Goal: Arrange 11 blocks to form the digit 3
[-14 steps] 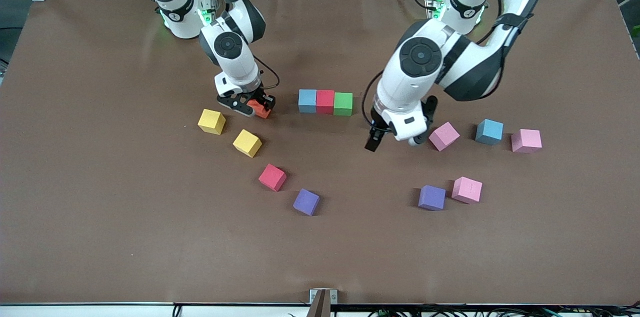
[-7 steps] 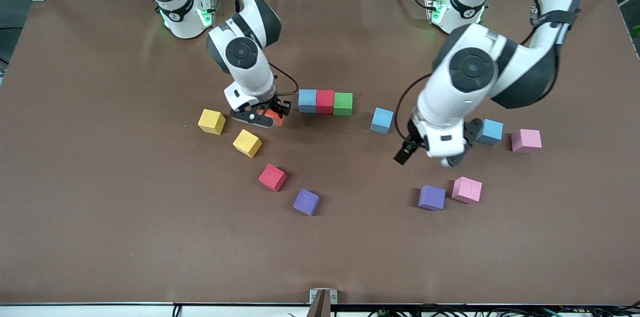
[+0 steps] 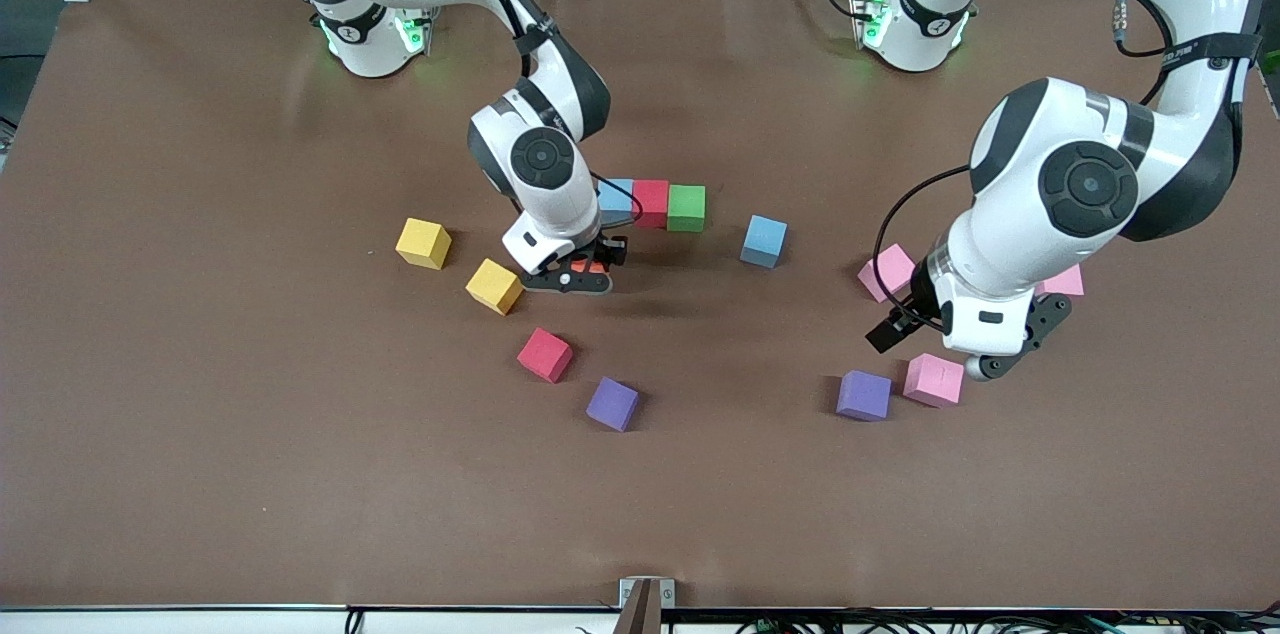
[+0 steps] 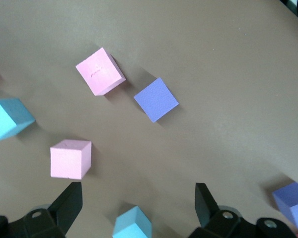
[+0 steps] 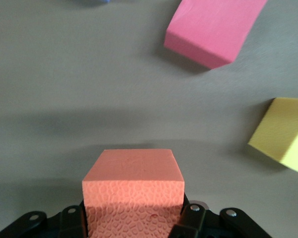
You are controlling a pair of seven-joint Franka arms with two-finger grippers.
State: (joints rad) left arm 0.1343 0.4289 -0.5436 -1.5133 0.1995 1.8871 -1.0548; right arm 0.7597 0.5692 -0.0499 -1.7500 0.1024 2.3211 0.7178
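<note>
Now my right tool clamps the orange block, my left tool gapes empty; misalignment could nudge the row at one o'clock.

Your tabletop is plain matte brown. The arms are white with black joints; each black pincer hangs off a white wrist. The right pincer holds an orange block whose side carries a pebbled, cell-like texture. You have a light blue, red and green row, plus loose yellow, pink and purple blocks.
</note>
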